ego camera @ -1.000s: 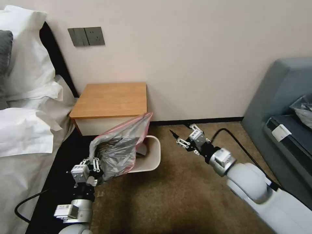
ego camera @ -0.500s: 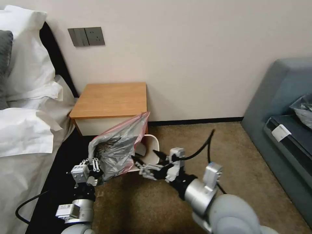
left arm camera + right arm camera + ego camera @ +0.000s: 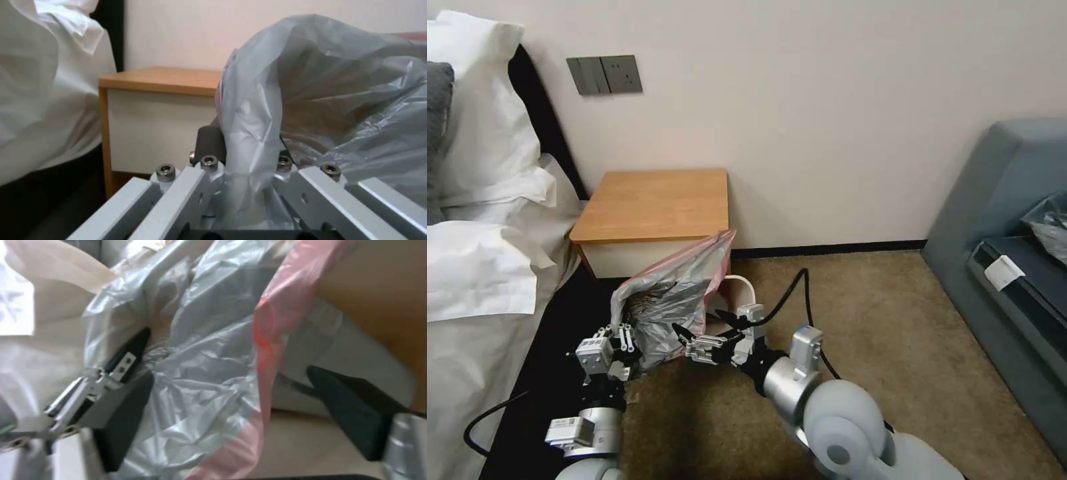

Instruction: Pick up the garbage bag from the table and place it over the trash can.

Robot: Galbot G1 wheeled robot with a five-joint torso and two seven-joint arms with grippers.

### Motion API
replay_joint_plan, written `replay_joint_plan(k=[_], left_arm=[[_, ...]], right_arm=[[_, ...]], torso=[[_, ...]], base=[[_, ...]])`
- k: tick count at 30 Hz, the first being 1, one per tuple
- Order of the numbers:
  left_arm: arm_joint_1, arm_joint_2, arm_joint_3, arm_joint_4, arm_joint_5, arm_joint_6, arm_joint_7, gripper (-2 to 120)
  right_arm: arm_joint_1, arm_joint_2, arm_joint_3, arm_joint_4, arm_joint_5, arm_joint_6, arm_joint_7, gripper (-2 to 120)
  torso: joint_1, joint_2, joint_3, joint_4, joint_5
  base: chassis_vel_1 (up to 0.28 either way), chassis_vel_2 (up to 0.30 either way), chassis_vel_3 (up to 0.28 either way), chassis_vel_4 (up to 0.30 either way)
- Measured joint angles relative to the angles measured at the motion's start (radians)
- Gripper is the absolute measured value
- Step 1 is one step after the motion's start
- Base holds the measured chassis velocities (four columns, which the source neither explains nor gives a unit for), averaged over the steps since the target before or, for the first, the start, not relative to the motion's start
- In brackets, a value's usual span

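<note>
Bag: the thin wrinkly silvery-grey plastic garbage bag with pink edges (image 3: 670,313) stands up over the left part of the small cream-white plastic trash can (image 3: 746,288), off the table. Its long axis slants from near-left up to a pink-edged corner far-right.
Left gripper (image 3: 617,347): clamped on the bag's near-left lower edge; film is bunched between its fingers (image 3: 209,166) in the left wrist view.
Right gripper (image 3: 700,333): fingers spread wide, right at the bag's right side, one black fingertip (image 3: 351,406) each side of the pink edge.
Room: bare brown carpet (image 3: 860,320) on the right, bed (image 3: 480,280) tight on the left.
Table: light-brown wooden nightstand (image 3: 654,203), just beyond the can.
Hidden: most of the can sits behind bag and gripper, so how far the bag covers its rim is hard to make out.
</note>
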Motion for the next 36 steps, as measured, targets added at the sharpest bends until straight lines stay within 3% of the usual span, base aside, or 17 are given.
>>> replay_joint_plan(k=[4, 6, 8, 9, 13, 17, 20, 22, 24, 36], left_arm=[[-0.004, 0.002, -0.003, 0.003, -0.002, 0.002, 0.0, 7], [-0.005, 0.003, -0.004, 0.003, -0.003, 0.003, 0.0, 7], [-0.008, 0.006, -0.009, 0.003, -0.007, 0.006, 0.0, 7], [-0.008, 0.006, -0.009, 0.003, -0.007, 0.006, 0.0, 7], [-0.013, 0.007, -0.014, 0.007, -0.014, 0.009, 0.0, 7], [-0.017, 0.008, -0.016, 0.01, -0.017, 0.011, 0.0, 7], [-0.02, 0.009, -0.017, 0.012, -0.02, 0.013, -0.002, 7], [-0.02, 0.009, -0.017, 0.012, -0.02, 0.013, -0.002, 7], [-0.02, 0.009, -0.017, 0.011, -0.021, 0.015, -0.002, 7], [-0.017, 0.008, -0.029, -0.007, -0.029, 0.015, -0.005, 7]], right_arm=[[0.014, 0.007, -0.009, -0.022, -0.012, 0.007, -0.008, 70], [0.016, 0.009, -0.01, -0.024, -0.014, 0.008, -0.009, 68], [0.024, 0.014, -0.013, -0.033, -0.022, 0.013, -0.015, 54], [0.024, 0.014, -0.013, -0.033, -0.022, 0.013, -0.015, 54], [0.027, 0.016, -0.014, -0.042, -0.04, 0.019, -0.029, 36], [0.026, 0.016, -0.012, -0.046, -0.05, 0.022, -0.036, 28], [0.023, 0.014, -0.01, -0.047, -0.062, 0.025, -0.043, 11], [0.023, 0.014, -0.01, -0.047, -0.063, 0.025, -0.043, 10], [0.022, 0.014, -0.008, -0.046, -0.071, 0.026, -0.047, 0], [-0.033, 0.001, 0.007, 0.011, -0.106, 0.034, -0.052, 0]], torso=[[0.0, 0.0, 0.0, 0.0, 0.0001], [0.0, 0.0, 0.0, 0.0, 0.0001], [0.0, 0.0, 0.0, 0.0, 0.0], [0.0, 0.0, 0.0, 0.0, 0.0], [0.0, 0.0, 0.0, 0.0001, 0.0001], [0.0, 0.0, 0.0, 0.0, 0.0001], [0.0, 0.0, 0.0, 0.0, 0.0001], [0.0, 0.0, 0.0, 0.0, 0.0001], [0.0, 0.0, 0.0, 0.0, 0.0001], [0.0, 0.0, 0.0, 0.0, 0.0001]], base=[[0.0, 0.0, 0.0, 0.0], [0.0, 0.0, 0.0, 0.0], [0.0, 0.0, 0.0, 0.0], [0.0, 0.0, 0.0, 0.0], [0.0, 0.0, 0.0, 0.0], [0.0, 0.0, 0.0, 0.0], [0.0, 0.0, 0.0, 0.0], [0.0, 0.0, 0.0, 0.0], [0.0, 0.0, 0.0, 0.0], [0.0, 0.0, 0.0, 0.0]])
